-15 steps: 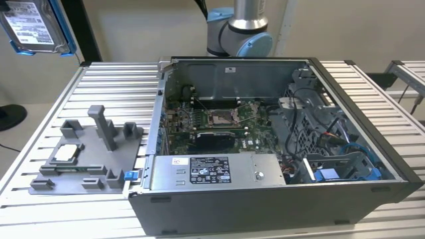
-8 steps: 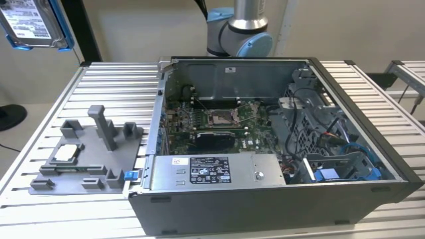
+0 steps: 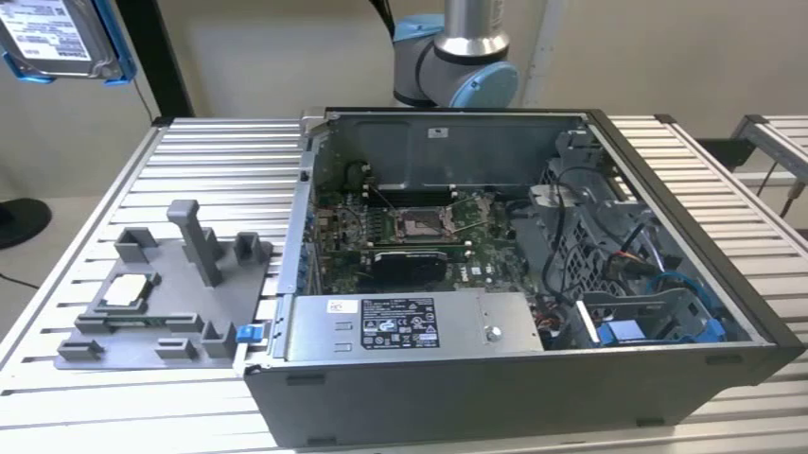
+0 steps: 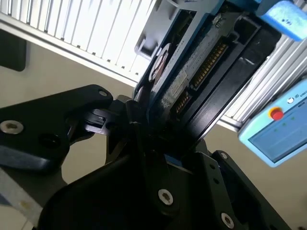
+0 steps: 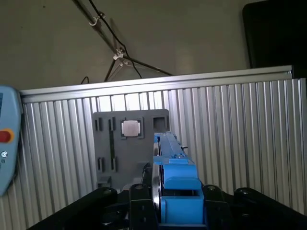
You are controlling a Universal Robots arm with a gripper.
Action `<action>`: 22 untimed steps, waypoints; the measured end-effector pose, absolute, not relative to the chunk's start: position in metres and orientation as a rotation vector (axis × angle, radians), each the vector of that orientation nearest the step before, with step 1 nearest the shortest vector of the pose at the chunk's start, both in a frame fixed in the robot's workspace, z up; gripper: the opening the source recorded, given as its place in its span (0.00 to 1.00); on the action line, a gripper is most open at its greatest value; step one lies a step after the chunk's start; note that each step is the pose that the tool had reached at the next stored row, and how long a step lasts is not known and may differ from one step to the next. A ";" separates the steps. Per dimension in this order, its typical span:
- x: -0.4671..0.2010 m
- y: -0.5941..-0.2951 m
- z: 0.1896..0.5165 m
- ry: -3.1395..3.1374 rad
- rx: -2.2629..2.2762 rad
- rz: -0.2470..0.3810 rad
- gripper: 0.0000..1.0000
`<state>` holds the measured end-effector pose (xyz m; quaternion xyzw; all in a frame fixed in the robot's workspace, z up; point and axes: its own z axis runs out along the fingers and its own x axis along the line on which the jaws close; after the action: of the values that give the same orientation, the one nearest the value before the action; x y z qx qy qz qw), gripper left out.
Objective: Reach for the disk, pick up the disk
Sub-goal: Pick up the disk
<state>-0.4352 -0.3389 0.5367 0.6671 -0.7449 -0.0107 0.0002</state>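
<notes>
The gripper [image 5: 175, 203] has its black fingers [image 5: 139, 208] closed narrowly on the disk [image 5: 173, 165], pinching the blue-bracketed hard drive edge-on. Reaching and grasping look done, and the lift appears complete. In the exterior view the disk [image 3: 57, 38] hangs high above the slatted table [image 3: 215, 161], well apart from the open computer case [image 3: 505, 284] and the grey fixture tray [image 3: 165, 312]. With so thin a pinch, any further move would call for a firm, steady hold.
</notes>
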 end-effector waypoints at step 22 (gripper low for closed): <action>-0.435 -0.339 0.572 -2.340 2.095 -0.034 0.00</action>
<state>-0.4352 -0.3389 0.5717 0.6671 -0.7449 -0.0107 0.0003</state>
